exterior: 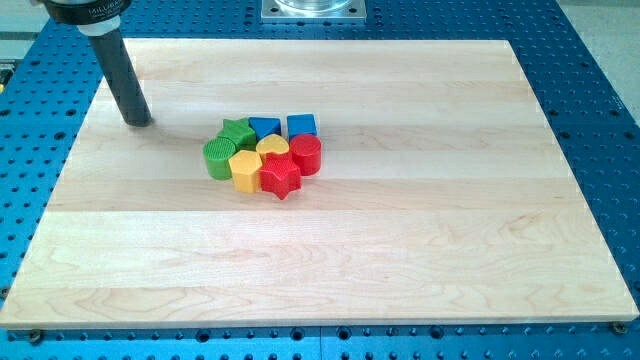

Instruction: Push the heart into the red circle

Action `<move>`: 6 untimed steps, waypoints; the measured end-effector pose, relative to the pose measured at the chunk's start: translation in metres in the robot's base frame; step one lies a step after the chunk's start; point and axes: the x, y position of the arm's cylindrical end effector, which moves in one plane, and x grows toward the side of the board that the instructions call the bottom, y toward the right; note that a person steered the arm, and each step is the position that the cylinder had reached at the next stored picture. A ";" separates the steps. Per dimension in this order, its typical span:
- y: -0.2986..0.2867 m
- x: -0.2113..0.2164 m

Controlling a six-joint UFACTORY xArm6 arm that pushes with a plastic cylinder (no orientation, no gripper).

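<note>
Pale wooden worktop (400, 250) resting on a blue perforated base (590, 60); metal mount plate (313, 9) at the view's top edge.

Rod comes down from the view's top left. My tip (138, 121) sits on the wood, up and to the view's left of the blocks, well apart from all of them. No gripper on this arm, only the plain rod, holding nothing.

Eight blocks packed in one tight cluster near the board's middle, slightly toward the view's left:
- yellow heart (272, 147) at the cluster's centre, touching its neighbours on all sides.
- red circle (306, 155) just to the view's right of the heart, in contact with it.
- red star (281, 177) below the heart.
- yellow hexagon (245, 170) at lower left.
- green circle (218, 158) at far left.
- green star (237, 133) at upper left.
- Two blue blocks along the top: blue triangular block (263, 127) and blue cube (302, 125).
</note>
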 end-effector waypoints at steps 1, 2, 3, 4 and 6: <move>0.000 0.000; -0.004 0.028; 0.033 0.075; 0.090 0.068; 0.236 0.080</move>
